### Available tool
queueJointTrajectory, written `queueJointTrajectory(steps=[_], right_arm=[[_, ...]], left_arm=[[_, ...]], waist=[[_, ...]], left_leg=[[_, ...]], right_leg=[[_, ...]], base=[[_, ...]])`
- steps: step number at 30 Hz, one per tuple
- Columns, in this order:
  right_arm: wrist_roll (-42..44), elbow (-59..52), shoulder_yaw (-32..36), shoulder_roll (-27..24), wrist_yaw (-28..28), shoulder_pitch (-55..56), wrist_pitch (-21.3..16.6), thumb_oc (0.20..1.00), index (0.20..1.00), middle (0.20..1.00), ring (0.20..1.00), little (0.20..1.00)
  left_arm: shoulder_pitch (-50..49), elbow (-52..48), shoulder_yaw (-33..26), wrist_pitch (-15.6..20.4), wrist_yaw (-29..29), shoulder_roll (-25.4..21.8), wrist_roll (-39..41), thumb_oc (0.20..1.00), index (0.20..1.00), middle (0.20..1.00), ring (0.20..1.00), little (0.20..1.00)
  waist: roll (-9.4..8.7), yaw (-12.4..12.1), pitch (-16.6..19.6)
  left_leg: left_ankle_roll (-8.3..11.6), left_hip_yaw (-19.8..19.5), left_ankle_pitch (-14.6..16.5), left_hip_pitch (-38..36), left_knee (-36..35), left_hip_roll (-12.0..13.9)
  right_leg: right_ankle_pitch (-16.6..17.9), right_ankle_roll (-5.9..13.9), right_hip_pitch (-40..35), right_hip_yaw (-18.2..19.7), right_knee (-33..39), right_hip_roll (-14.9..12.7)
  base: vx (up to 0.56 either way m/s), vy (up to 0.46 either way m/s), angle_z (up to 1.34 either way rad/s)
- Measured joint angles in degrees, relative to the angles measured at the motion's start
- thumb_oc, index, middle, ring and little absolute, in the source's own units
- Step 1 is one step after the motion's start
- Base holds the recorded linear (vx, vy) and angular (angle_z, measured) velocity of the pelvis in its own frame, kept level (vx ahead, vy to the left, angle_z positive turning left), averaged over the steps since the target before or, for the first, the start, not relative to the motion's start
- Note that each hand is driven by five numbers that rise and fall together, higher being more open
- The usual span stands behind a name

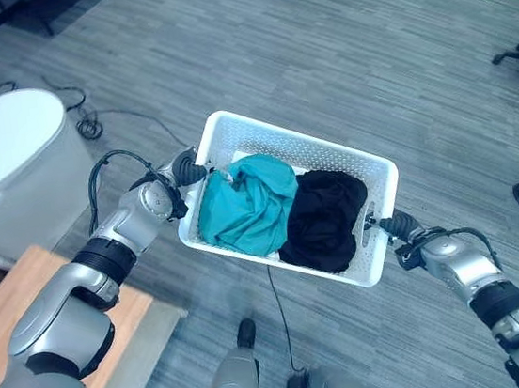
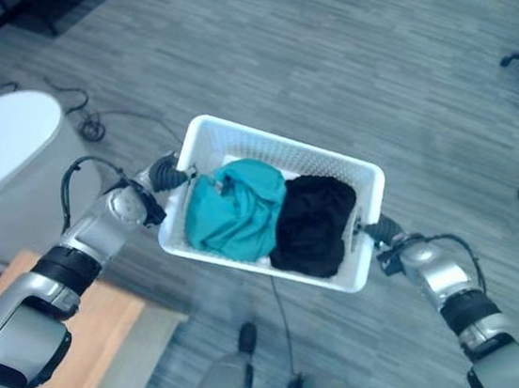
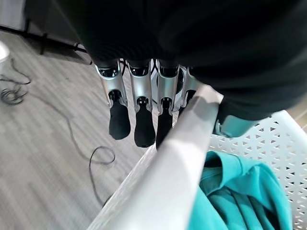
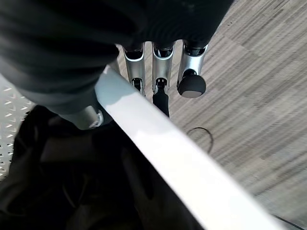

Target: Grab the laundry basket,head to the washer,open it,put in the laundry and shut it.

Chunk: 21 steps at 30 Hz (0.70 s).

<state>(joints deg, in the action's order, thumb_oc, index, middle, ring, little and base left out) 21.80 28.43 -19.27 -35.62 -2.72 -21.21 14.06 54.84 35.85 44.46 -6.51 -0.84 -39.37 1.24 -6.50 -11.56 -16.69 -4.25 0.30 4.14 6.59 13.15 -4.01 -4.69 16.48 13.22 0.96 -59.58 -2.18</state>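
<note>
The left hand (image 1: 184,170) and right hand (image 1: 391,227) are clamping the basket (image 1: 233,129) by its end rims, fingers outside, thumbs hooked inside. Between them it is hanging above the floor (image 1: 394,54). It is looking light and stiff; the soft clothes (image 1: 280,210) could be shifting.

The laundry basket (image 1: 233,136) was white plastic, its walls pierced with small triangular holes and its rim smooth with a dull sheen. Inside lay 2 pieces of soft, crumpled cloth: a teal garment (image 1: 247,205) of matt woven fabric and a black garment (image 1: 324,219), matt as well. The left hand (image 3: 139,103) and right hand (image 4: 163,72) had polished silver metal fingers with dark, rubbery matt tips and dark ribbed covers. The floor (image 1: 366,58) looked like grey streaked wood-grain planking. A table (image 1: 26,298) showed pale smooth wood. A white appliance (image 1: 8,154) had a smooth, slightly glossy shell.
</note>
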Motion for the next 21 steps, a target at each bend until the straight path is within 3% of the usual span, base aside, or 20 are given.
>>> queueJointTrajectory(steps=[1, 2, 3, 4, 6, 7, 9, 10, 11, 12, 13, 15, 16, 17, 18, 19, 20, 21], right_arm=[[-0.36, -0.11, 0.04, 0.67, -0.07, 0.05, 0.01, 0.200, 0.200, 0.200, 0.200, 0.200], [-0.44, -0.16, 0.27, 0.86, -0.32, -0.03, 0.09, 0.200, 0.200, 0.200, 0.200, 0.200], [-0.63, -0.48, 0.61, 0.92, -0.56, -0.08, 0.09, 0.200, 0.200, 0.200, 0.200, 0.200], [-0.60, -0.68, 1.23, 0.39, -1.10, -0.21, 0.05, 0.200, 0.200, 0.200, 0.200, 0.200], [-0.53, -1.07, 1.58, -0.88, -1.77, 0.17, -0.14, 0.200, 0.200, 0.200, 0.200, 0.200], [-0.18, -1.00, 1.60, -1.94, -2.31, 0.18, -0.15, 0.200, 0.200, 0.200, 0.200, 0.200], [-0.12, -0.95, 1.67, -2.65, -2.26, -0.75, -0.16, 0.200, 0.200, 0.200, 0.200, 0.200], [-0.14, -0.92, 1.60, -2.45, -2.18, -0.40, -0.15, 0.200, 0.200, 0.200, 0.200, 0.200], [-0.15, -0.56, 1.45, -2.33, -2.35, -0.04, -0.14, 0.200, 0.200, 0.200, 0.200, 0.200], [-0.13, 0.43, 0.48, -1.88, -2.55, 0.07, -0.15, 0.200, 0.200, 0.200, 0.200, 0.200], [-0.17, 2.11, 0.21, -1.10, -2.63, -1.33, -0.17, 0.200, 0.200, 0.200, 0.200, 0.200], [-0.17, 2.93, 0.11, -0.54, -2.56, -2.06, -0.01, 0.200, 0.200, 0.200, 0.200, 0.200], [-0.14, 2.83, 0.10, -0.63, -2.55, -2.36, -0.01, 0.200, 0.200, 0.200, 0.200, 0.200], [-0.04, 2.92, 0.05, -0.49, -2.29, -3.29, -0.27, 0.200, 0.200, 0.200, 0.200, 0.200], [0.10, 2.73, -0.02, -0.63, -2.41, -3.74, -0.37, 0.200, 0.200, 0.200, 0.200, 0.200], [0.21, 2.74, -0.46, -0.85, -2.25, -4.50, -0.26, 0.200, 0.200, 0.200, 0.200, 0.200], [0.53, 3.96, -0.76, -0.22, -2.02, -6.46, -0.25, 0.200, 0.200, 0.200, 0.200, 0.200], [0.63, 4.08, -1.16, 0.16, -1.35, -7.11, -0.30, 0.200, 0.200, 0.200, 0.200, 0.200]], left_arm=[[-0.11, 0.16, -1.27, -0.11, 0.07, 0.37, 0.00, 0.200, 0.200, 0.200, 0.200, 0.200], [-0.10, 0.19, -1.58, -0.23, 0.31, 0.46, 0.00, 0.200, 0.200, 0.200, 0.200, 0.200], [-0.16, 0.45, -1.67, -0.69, 0.47, 0.42, 0.03, 0.200, 0.200, 0.200, 0.200, 0.200], [-0.15, 0.45, -1.75, -0.83, 0.48, 0.45, 0.04, 0.200, 0.200, 0.200, 0.200, 0.200], [-0.20, 1.54, -2.61, -1.27, 0.43, 2.36, 0.03, 0.200, 0.200, 0.200, 0.200, 0.200], [0.01, 3.09, -3.09, -1.12, 0.56, 3.88, 0.00, 0.200, 0.200, 0.200, 0.200, 0.200], [0.62, 5.36, -3.17, -1.21, 0.59, 5.11, -0.01, 0.200, 0.200, 0.200, 0.200, 0.200], [-0.52, 5.83, -3.24, -1.14, 0.56, 5.30, -0.04, 0.200, 0.200, 0.200, 0.200, 0.200], [-1.49, 6.34, -3.28, -1.10, 0.61, 5.59, -0.05, 0.200, 0.200, 0.200, 0.200, 0.200], [-2.06, 7.57, -2.67, -0.62, 0.47, 5.67, -0.11, 0.200, 0.200, 0.200, 0.200, 0.200], [-2.18, 8.57, -2.64, -0.38, 0.75, 6.01, -0.16, 0.200, 0.200, 0.200, 0.200, 0.200], [-2.28, 8.98, -2.80, -0.32, 0.64, 5.78, -0.16, 0.200, 0.200, 0.200, 0.200, 0.200], [-2.74, 8.95, -3.68, -0.10, 0.69, 5.92, -0.15, 0.200, 0.200, 0.200, 0.200, 0.200], [-4.14, 8.56, -5.68, 0.21, 0.73, 5.42, -0.05, 0.200, 0.200, 0.200, 0.200, 0.200], [-4.33, 8.38, -5.91, 0.36, 0.59, 5.03, 0.00, 0.200, 0.200, 0.200, 0.200, 0.200], [-4.12, 8.03, -5.89, 0.36, 0.53, 4.63, 0.02, 0.200, 0.200, 0.200, 0.200, 0.200], [-3.72, 7.17, -5.17, 0.67, 0.53, 2.97, 0.18, 0.200, 0.200, 0.200, 0.200, 0.200], [-3.54, 6.90, -5.37, 0.73, 0.46, 2.30, 0.37, 0.200, 0.200, 0.200, 0.200, 0.200]], waist=[[-0.05, 0.69, -0.01], [0.50, 0.99, -0.05], [1.70, 2.21, -0.29], [2.56, 3.08, -0.27], [3.65, 7.33, -0.35], [4.82, 8.91, 0.25], [4.55, 9.99, 0.68], [4.34, 10.42, 0.89], [4.75, 10.71, 2.24], [4.41, 10.75, 4.48], [4.84, 10.04, 4.67], [4.62, 10.08, 5.34], [4.73, 9.98, 5.66], [5.14, 9.59, 5.99], [5.04, 9.71, 5.94], [4.81, 10.15, 5.83], [3.16, 10.32, 5.07], [1.43, 10.39, 4.12]], left_leg=[[-0.96, -1.14, 0.68, -1.43, -0.21, 0.31], [-2.32, -3.09, 2.40, -3.43, -1.56, 0.53], [-2.27, -4.87, 3.04, -6.74, -3.63, 1.49], [-2.27, -5.32, 3.44, -7.90, -3.97, 1.75], [-0.26, -9.90, 4.04, -11.95, -4.67, 2.28], [2.13, -13.02, 5.78, -13.22, -5.42, 3.37], [2.66, -13.54, 7.57, -15.66, -6.64, 3.07], [2.89, -12.92, 8.99, -19.08, -6.58, 3.77], [3.06, -13.21, 10.21, -20.73, -7.83, 5.01], [6.52, -13.76, 12.96, -25.91, -10.21, 7.66], [7.58, -13.96, 13.56, -26.68, -7.74, 9.38], [10.64, -14.34, 11.27, -24.89, -0.02, 11.68], [10.75, -14.37, 9.60, -23.55, 4.12, 12.64], [9.14, -13.74, 2.30, -19.21, 15.89, 13.24], [8.89, -13.18, -4.83, -14.08, 25.61, 13.67], [6.53, -12.40, -13.60, -9.24, 32.91, 14.25], [2.70, -8.61, -10.32, -2.50, 43.19, 15.85], [2.15, -6.68, -7.25, 0.03, 45.25, 15.57]], right_leg=[[-0.62, -0.86, 1.41, -1.47, -2.09, 0.28], [-2.46, -4.08, 2.79, -3.39, -1.94, -0.12], [-6.50, -10.58, 4.88, -5.47, 1.70, -0.94], [-7.36, -11.37, 7.21, -6.15, 3.94, -1.75], [-6.08, -11.36, 9.39, -3.59, 22.82, -3.18], [-4.77, -11.00, 8.97, -1.89, 34.56, -3.12], [-0.91, -8.69, 8.92, 0.13, 51.32, -5.82], [0.59, -10.17, 9.50, -0.94, 53.42, -8.05], [0.26, -10.34, 9.36, -2.92, 51.99, -8.55], [0.99, -9.37, 5.42, -5.96, 52.90, -7.51], [7.84, -9.13, 5.06, -5.83, 51.43, -5.75], [11.68, -12.66, 4.46, -6.07, 46.94, -3.14], [11.91, -14.53, 4.03, -6.17, 45.39, -1.89], [10.03, -17.59, 2.12, -6.65, 44.91, 1.73], [9.05, -18.94, 0.83, -6.96, 44.89, 2.89], [7.75, -20.88, -0.55, -7.47, 45.22, 3.99], [7.34, -21.51, -3.39, -6.36, 46.83, 5.46], [7.09, -21.97, -5.57, -5.96, 48.16, 5.25]], base=[[0.63, -0.035, 0.16], [0.45, -0.082, 0.14], [0.45, -0.079, 0.12], [0.49, -0.231, 0.53], [0.63, -0.321, 0.82], [0.40, -0.171, 0.79], [0.36, -0.153, 0.56], [0.49, -0.244, 0.35], [0.64, -0.370, 0.64], [0.60, -0.401, 0.47], [0.62, -0.455, 0.45], [0.30, -0.239, 0.22], [0.31, -0.409, -0.07], [0.35, -0.567, -0.27], [0.23, -0.445, -0.34], [0.29, -0.362, -0.29], [0.22, -0.278, -0.31], [0.24, -0.276, -0.24]])
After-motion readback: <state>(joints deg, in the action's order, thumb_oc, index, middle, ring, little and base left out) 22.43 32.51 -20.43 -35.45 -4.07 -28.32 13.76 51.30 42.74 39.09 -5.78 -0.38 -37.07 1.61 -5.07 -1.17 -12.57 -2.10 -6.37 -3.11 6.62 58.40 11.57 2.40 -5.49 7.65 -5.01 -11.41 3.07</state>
